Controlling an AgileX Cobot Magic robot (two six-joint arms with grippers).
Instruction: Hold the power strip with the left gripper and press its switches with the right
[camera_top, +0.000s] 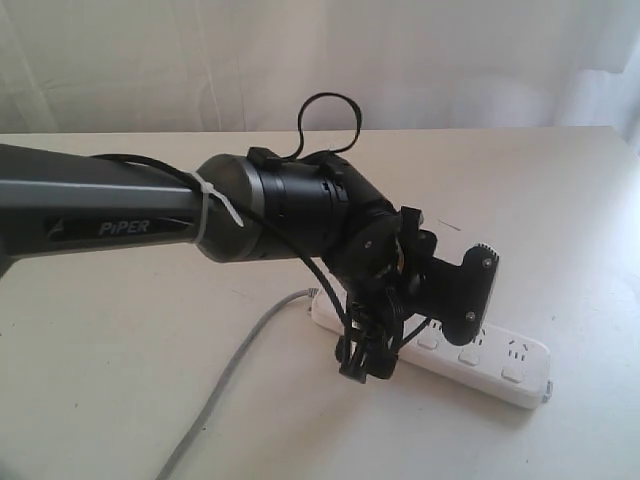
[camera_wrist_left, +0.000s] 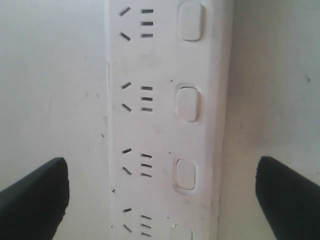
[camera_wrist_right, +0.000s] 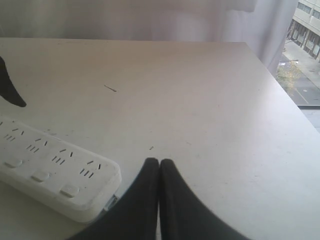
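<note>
left gripper (camera_wrist_left: 160, 167) spread above power strip (camera_wrist_left: 150, 125) | wrist cables (camera_top: 365, 345) — masking strip partly

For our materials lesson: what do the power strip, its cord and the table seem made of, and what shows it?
Power strip: probably moulded plastic, white, smooth, rounded edges. Cord: grey, matte, curving softly; likely a rubber or PVC sheath. Table: off-white, flat, matte; laminate or painted board, cannot tell which.

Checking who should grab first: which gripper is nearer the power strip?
Left. The left gripper has its open fingers straddling the power strip, one on each side. The right gripper, shut, is off beyond the strip's end.
</note>
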